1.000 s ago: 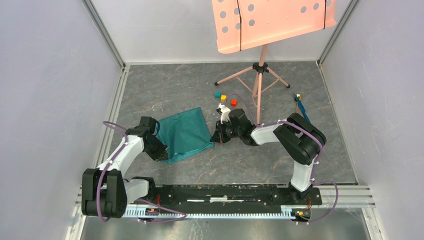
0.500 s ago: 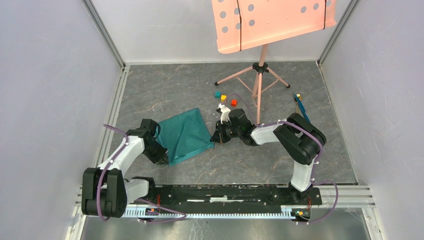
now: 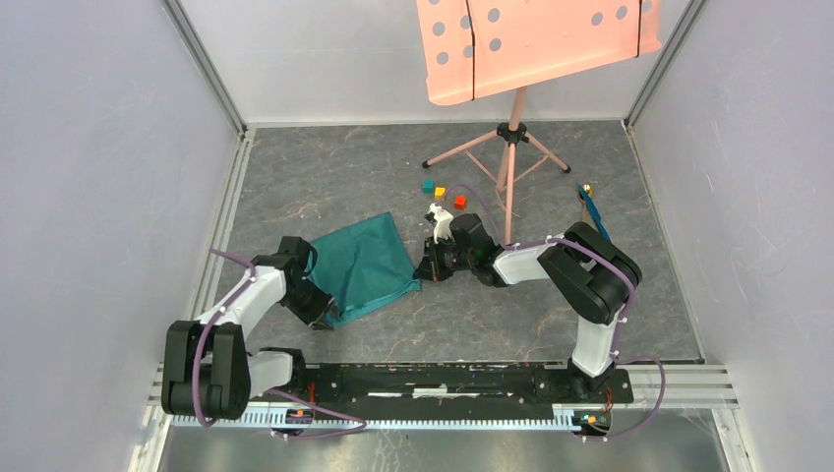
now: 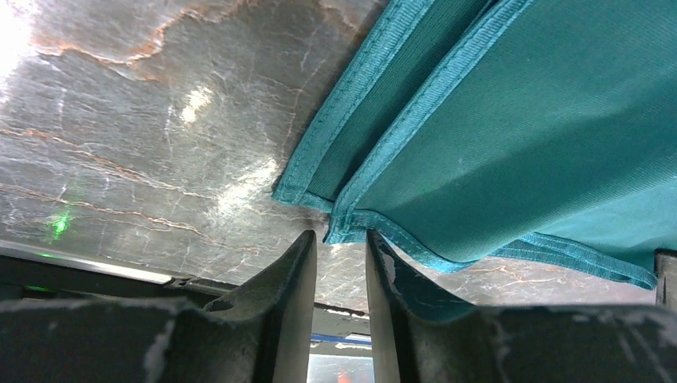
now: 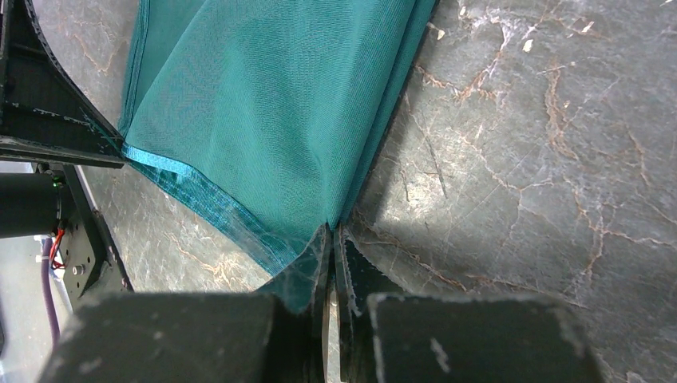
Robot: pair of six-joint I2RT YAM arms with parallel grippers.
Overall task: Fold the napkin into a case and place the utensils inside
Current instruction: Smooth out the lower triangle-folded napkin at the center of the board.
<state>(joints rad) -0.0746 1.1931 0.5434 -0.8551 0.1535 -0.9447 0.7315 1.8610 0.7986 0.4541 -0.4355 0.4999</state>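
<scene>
Teal woven napkin (image 3: pixel 366 265), ribbed stitched hems

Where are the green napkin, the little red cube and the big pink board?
napkin (image 3: pixel 366 264): top view, the middle of the folded cloth.
red cube (image 3: pixel 459 202): top view, its top face.
pink board (image 3: pixel 541 49): top view, the flat part between the holes.

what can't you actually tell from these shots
- Utensils: top view, too small to tell the pieces apart.
- Napkin: both wrist views cut its far side off at the frame edge.
- Left end effector: in the top view its own wrist hides the tips.
</scene>
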